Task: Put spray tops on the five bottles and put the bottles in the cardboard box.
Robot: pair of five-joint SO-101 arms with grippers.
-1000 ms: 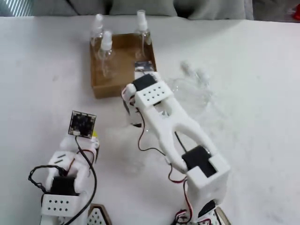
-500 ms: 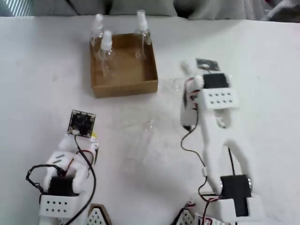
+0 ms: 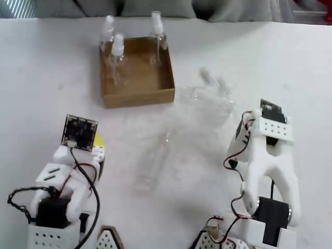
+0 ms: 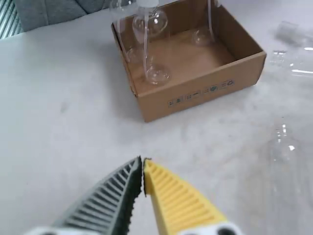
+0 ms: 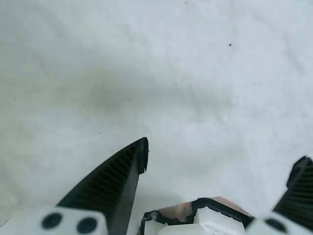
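**High view.** The cardboard box [image 3: 137,96] sat at 11 o'clock on the table [image 3: 46,78]. Three bottles stood upright inside it with spray tops on. The far-left bottle [image 3: 107,31] was in the box's 11 o'clock corner, the near-left bottle [image 3: 118,52] was just in front of it, and the far-right bottle [image 3: 157,28] was in the 1 o'clock corner. An uncapped bottle [image 3: 154,163] lay on its side at 6 o'clock from the box, well apart from it. At 3 o'clock from the box lay a clear heap [image 3: 212,88]. It was probably the last bottle and some loose spray tops, but I could not separate the pieces. The left arm [image 3: 59,181] was at 7 o'clock and the right arm [image 3: 267,155] at 5 o'clock. Neither was touching any task item.

**Left wrist view.** The left gripper [image 4: 143,165] was closed on nothing, its grey and yellow jaws meeting at the tips. It hung over bare table, pointing toward the box. The three capped bottles showed inside the box walls, and the lying bottle was off to one side.

**Right wrist view.** The right gripper [image 5: 222,157] was spread wide and empty over bare table.

**Progress, as judged.** Three of the five bottles were capped and boxed. Two were left, and each needed a top fitted and then a transfer into the box. The lying bottle looked like the obvious next pick, though it would need standing up first.
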